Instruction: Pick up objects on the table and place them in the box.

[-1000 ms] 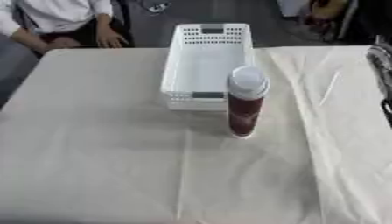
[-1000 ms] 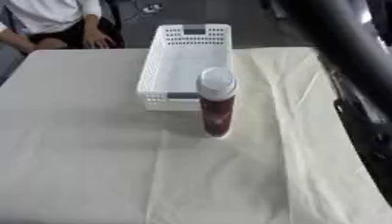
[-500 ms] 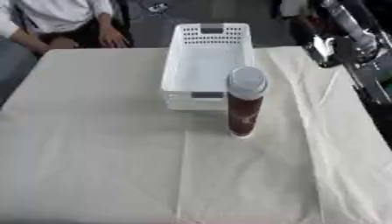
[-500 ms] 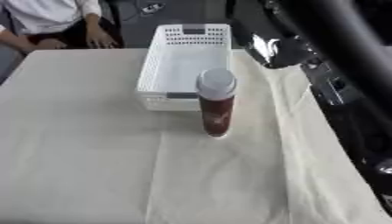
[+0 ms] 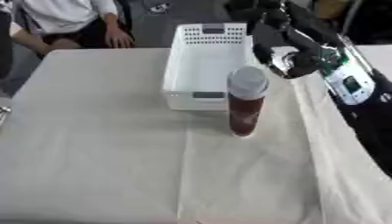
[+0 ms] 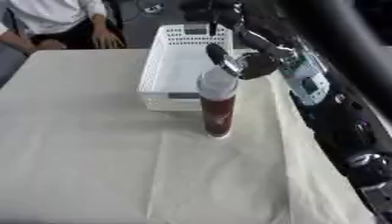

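A white box (image 5: 205,65) sits on the cloth-covered table (image 5: 92,144), its long side running away from the camera. Just in front of its near right corner stands a tall dark-red paper cup with a white lid, upright on the cloth and apart from the box wall. Above and to the right of the cup's lid hangs the right hand (image 5: 279,30), reaching in from the upper right; its fingers look partly curled, holding nothing, and clear of the cup.
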Controlling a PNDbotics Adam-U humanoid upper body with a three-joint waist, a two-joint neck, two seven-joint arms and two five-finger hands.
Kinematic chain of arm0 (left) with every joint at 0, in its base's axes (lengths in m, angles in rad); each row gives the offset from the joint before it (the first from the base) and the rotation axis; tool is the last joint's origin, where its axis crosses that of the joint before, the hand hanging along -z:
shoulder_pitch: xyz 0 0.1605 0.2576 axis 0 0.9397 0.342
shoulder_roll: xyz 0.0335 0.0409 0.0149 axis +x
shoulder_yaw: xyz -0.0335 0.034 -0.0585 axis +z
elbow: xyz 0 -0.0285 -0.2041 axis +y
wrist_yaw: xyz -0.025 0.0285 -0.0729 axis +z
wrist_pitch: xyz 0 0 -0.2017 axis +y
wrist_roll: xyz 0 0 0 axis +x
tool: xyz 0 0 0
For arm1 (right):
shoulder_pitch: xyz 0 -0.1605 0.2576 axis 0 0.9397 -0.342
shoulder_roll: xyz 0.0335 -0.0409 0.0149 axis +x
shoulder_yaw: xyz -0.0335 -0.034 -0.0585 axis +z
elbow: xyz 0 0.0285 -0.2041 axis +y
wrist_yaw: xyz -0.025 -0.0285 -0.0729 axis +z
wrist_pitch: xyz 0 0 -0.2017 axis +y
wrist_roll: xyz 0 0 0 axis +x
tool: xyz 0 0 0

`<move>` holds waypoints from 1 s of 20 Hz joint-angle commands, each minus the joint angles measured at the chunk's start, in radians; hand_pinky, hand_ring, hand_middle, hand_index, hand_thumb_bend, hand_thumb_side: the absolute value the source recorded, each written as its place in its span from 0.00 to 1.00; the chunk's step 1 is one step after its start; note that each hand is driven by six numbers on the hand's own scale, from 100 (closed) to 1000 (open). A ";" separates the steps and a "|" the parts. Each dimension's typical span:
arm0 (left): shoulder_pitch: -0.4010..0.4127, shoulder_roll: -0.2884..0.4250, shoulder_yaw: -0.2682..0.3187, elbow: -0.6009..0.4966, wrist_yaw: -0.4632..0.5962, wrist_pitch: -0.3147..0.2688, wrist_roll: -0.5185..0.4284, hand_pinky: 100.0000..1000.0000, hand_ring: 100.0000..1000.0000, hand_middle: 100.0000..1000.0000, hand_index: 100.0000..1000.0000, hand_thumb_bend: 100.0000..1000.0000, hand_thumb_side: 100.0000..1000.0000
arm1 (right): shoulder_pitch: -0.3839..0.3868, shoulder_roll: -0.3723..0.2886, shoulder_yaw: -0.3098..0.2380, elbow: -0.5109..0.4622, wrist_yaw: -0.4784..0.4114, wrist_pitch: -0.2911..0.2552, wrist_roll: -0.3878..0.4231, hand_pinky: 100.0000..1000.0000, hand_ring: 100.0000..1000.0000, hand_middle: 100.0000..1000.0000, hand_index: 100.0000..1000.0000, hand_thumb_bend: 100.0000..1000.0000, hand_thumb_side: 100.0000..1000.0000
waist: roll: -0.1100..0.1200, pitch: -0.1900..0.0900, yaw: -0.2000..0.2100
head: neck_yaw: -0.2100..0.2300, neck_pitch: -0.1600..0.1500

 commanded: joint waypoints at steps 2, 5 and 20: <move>-0.010 0.037 0.001 -0.011 -0.027 0.014 -0.005 0.63 0.66 0.78 0.85 0.64 0.93 | -0.046 0.008 -0.003 0.038 0.079 -0.008 -0.012 0.55 0.85 0.93 0.94 0.00 0.89 | 0.002 -0.013 0.005 | -0.006 0.000; -0.014 0.046 -0.001 -0.011 -0.038 0.014 -0.008 0.64 0.66 0.78 0.85 0.64 0.94 | -0.048 0.015 -0.003 0.064 0.130 -0.008 -0.033 0.58 0.86 0.93 0.94 0.00 0.90 | 0.003 -0.014 0.009 | -0.004 0.000; -0.017 0.065 -0.008 -0.011 -0.070 0.014 -0.021 0.65 0.66 0.78 0.84 0.63 0.94 | -0.046 0.021 0.030 0.128 0.264 -0.008 -0.034 0.82 0.93 1.00 1.00 0.00 1.00 | 0.003 -0.022 0.027 | 0.007 -0.007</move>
